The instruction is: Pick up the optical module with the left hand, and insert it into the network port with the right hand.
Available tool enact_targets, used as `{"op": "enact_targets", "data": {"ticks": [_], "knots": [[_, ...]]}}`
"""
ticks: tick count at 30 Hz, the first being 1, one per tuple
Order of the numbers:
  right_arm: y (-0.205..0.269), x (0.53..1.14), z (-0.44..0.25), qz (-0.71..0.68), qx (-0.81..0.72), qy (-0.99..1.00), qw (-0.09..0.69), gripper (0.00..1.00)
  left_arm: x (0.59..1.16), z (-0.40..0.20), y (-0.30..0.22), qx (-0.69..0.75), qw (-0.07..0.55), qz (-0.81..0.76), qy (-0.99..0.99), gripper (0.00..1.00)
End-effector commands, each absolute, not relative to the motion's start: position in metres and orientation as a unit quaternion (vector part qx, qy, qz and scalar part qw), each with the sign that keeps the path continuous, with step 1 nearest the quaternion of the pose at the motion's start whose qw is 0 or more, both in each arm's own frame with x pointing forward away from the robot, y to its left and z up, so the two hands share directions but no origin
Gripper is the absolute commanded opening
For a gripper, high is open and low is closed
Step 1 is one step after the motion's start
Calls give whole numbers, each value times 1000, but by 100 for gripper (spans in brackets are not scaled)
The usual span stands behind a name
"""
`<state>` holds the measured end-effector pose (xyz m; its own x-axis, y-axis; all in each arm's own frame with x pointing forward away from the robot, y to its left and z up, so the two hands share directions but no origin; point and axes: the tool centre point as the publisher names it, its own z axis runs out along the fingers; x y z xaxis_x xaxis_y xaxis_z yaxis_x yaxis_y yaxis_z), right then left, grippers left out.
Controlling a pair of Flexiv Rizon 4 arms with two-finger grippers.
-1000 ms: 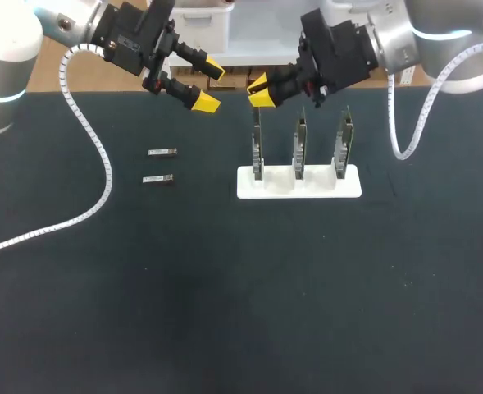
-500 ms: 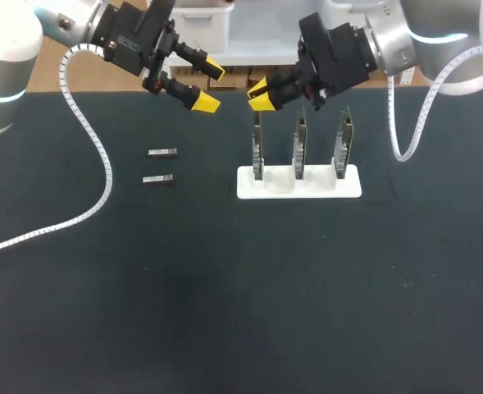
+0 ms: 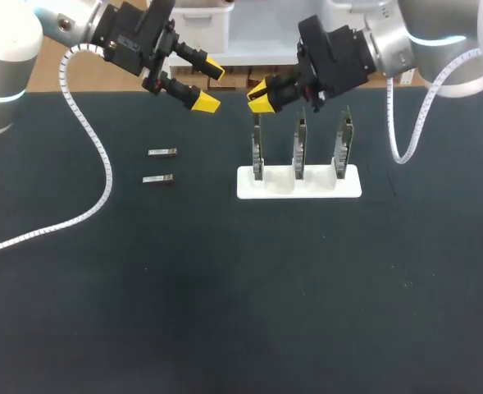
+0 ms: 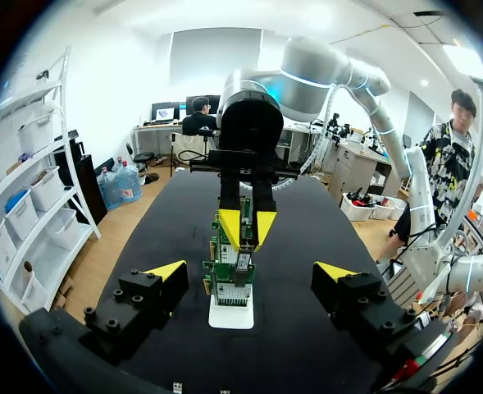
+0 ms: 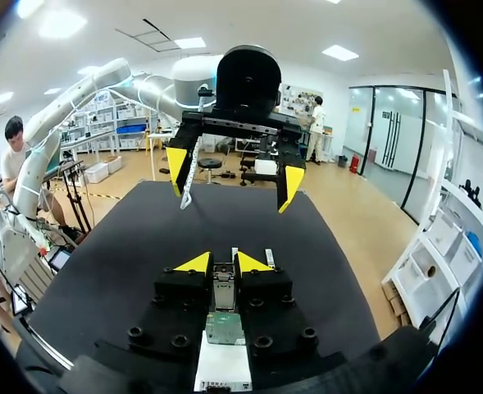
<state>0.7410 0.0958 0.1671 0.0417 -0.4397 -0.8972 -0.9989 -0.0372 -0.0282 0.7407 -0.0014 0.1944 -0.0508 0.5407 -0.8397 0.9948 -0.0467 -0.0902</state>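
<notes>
Okay, using the white stand (image 3: 307, 190) on the black table (image 3: 225, 312) as the anchor: got three network cards (image 3: 299, 148) standing upright in it, side by side. Seeing two small silver pieces lying flat on the table well off the stand's left end, namely the far optical module (image 3: 162, 152) and the near optical module (image 3: 157, 179), close together, parallel, not touching. Got the left gripper (image 3: 210, 84) hanging in the air beyond the stand's far left corner, sideways roughly between the modules and the stand, claw spread wide apart. From its wrist view, looking straight along the row of cards end-on, with the stand ahead and low. Got the right gripper (image 3: 260, 93) up over the top of the stand's leftmost card, just above it or maybe touching, hard to call. From its own wrist view, seeing that card and the stand right underneath, both modules on the table further ahead. Can't tell whether that claw is clamped on something or loose. Also spotting a white coiled cable (image 3: 107, 176) trailing across the table, further left of the stand than the modules.
</notes>
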Motion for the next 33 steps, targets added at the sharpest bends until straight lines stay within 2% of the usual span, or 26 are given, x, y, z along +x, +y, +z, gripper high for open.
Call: {"op": "enact_targets", "data": {"ticks": [1, 22, 23, 24, 25, 33], "knots": [[98, 741, 165, 373, -616, 584, 374, 0, 741, 195, -2, 619, 300, -374, 622, 100], [99, 745, 157, 374, -615, 589, 367, 0, 741, 195, -2, 619, 300, -374, 622, 100], [99, 744, 159, 374, -613, 591, 368, 4, 741, 195, -2, 619, 300, -374, 622, 100], [99, 744, 160, 375, -611, 592, 368, 44, 741, 195, -2, 619, 300, -374, 622, 100], [98, 745, 160, 375, -611, 593, 367, 100, 741, 195, -2, 619, 300, -374, 622, 100], [97, 749, 165, 377, -606, 597, 367, 100, 741, 195, -2, 619, 300, -374, 622, 100]]}}
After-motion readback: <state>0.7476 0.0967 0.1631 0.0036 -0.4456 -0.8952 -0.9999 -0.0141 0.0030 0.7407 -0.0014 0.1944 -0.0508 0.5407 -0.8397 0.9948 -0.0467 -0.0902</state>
